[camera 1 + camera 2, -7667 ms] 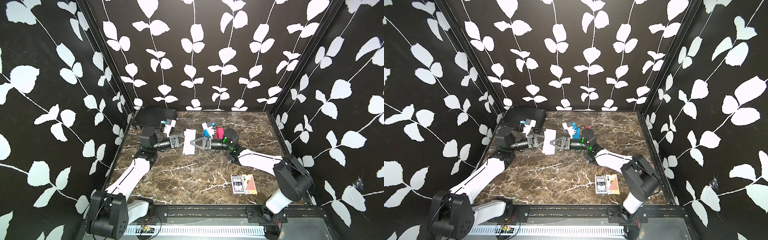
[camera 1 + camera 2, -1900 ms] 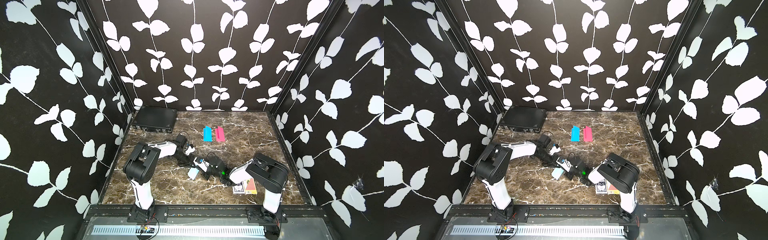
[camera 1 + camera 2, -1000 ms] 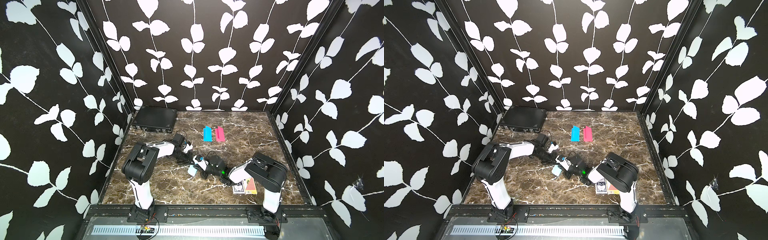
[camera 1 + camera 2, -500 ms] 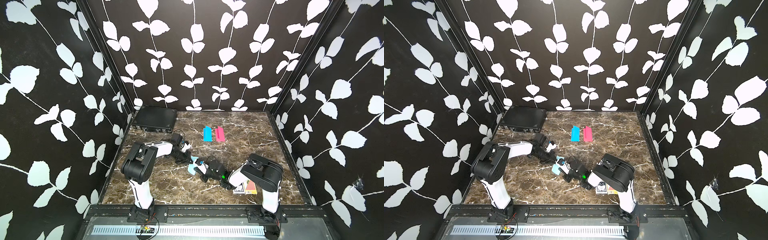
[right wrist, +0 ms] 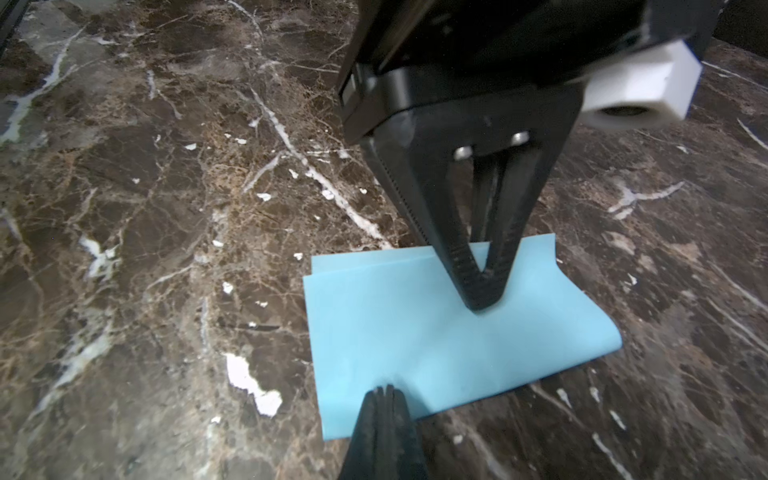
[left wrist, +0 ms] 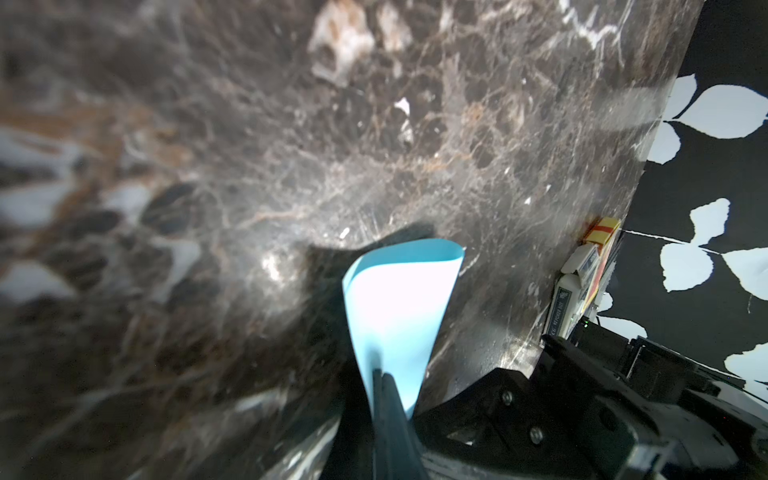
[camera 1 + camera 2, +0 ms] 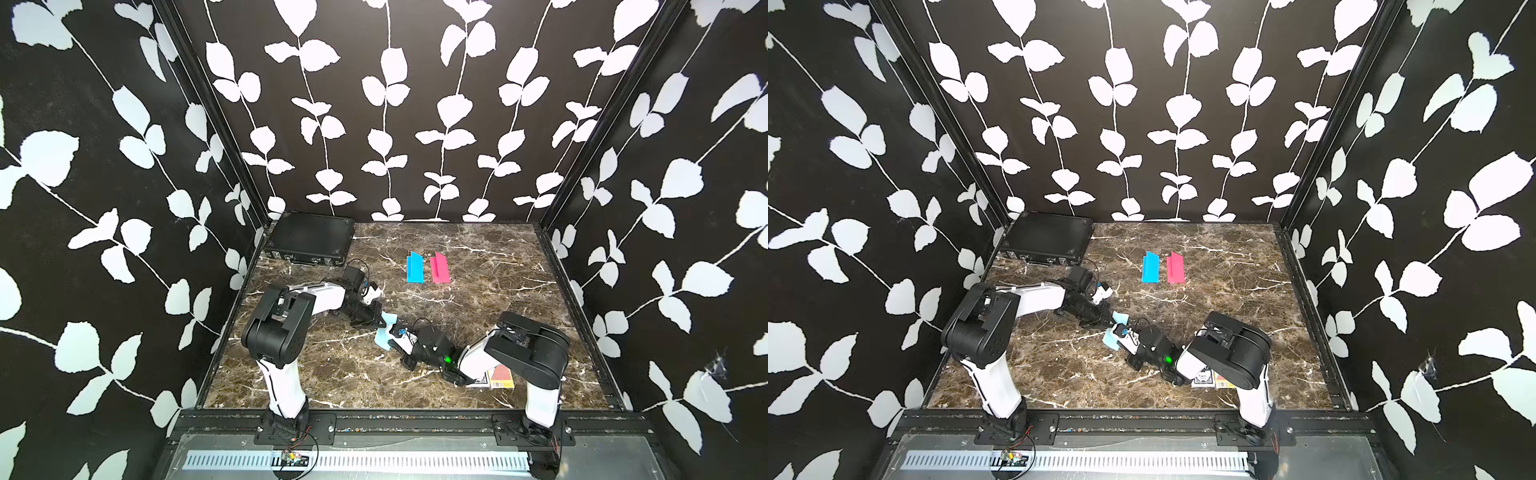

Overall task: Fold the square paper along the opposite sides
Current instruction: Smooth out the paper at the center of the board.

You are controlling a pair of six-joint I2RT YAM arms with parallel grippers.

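One paper moved frontward, touched by two closed end effectors.

A case sat in the rear left corner of the bench. Two folded sheets lay side by side at centre rear: left sheet, right sheet. The square paper lay mid-bench, forward of them. Card boxes lay front right.

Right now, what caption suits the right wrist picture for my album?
Left gripper and right gripper, both shut, rest their tips on a folded light blue paper on the marble table.
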